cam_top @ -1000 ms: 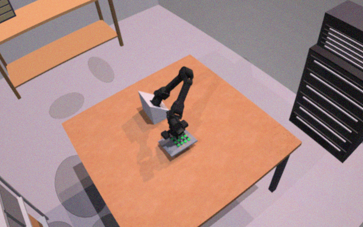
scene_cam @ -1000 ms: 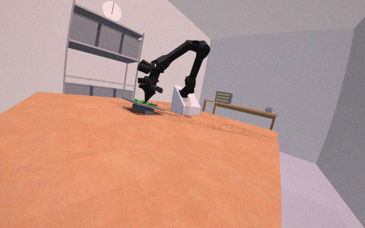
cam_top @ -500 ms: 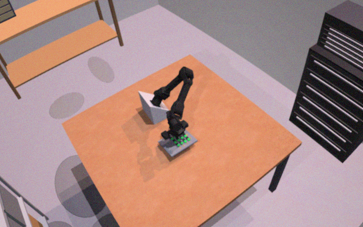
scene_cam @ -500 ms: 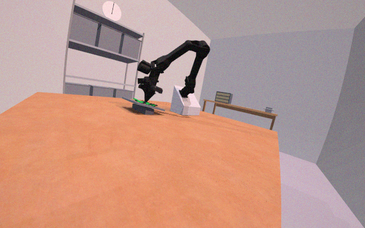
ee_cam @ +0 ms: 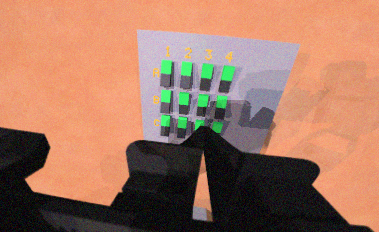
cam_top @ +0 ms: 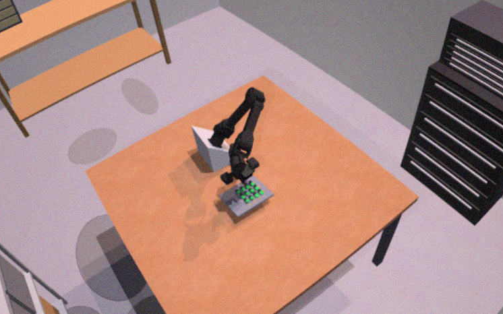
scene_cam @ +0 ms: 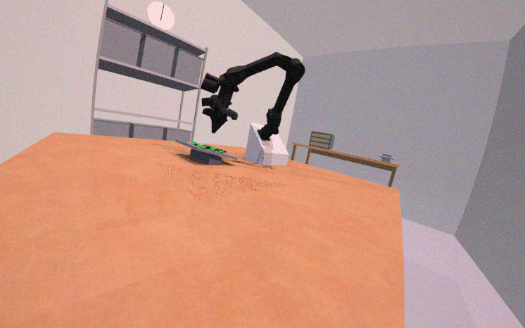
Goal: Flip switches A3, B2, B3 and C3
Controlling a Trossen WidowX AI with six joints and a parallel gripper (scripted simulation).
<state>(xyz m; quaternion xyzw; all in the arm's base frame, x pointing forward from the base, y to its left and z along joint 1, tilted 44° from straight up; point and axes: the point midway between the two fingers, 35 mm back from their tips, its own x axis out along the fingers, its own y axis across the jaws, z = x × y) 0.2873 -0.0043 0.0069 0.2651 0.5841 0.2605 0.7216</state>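
Observation:
The grey switch panel (cam_top: 239,211) (scene_cam: 229,156) (ee_cam: 153,42) rests tilted on a dark base, with rows A to C and columns 1 to 4. Each switch shows a green far half and a dark near half. In the wrist view are switch A3 (ee_cam: 207,70), switch B2 (ee_cam: 184,100), switch B3 (ee_cam: 203,101) and switch C3 (ee_cam: 199,124). My fingertips hide the near part of C3. Which ends are raised is too small to tell surely. My gripper (cam_top: 244,180) (scene_cam: 214,131) (ee_cam: 203,130) is shut and empty, in the air above the panel's near side.
A white wedge-shaped stand (cam_top: 217,159) (scene_cam: 276,158) carries the arm's base on the wooden table (cam_top: 304,234) (scene_cam: 215,244). A black drawer cabinet (cam_top: 456,151), a workbench (cam_top: 89,73) and a shelf rack (scene_cam: 150,75) stand away from the table.

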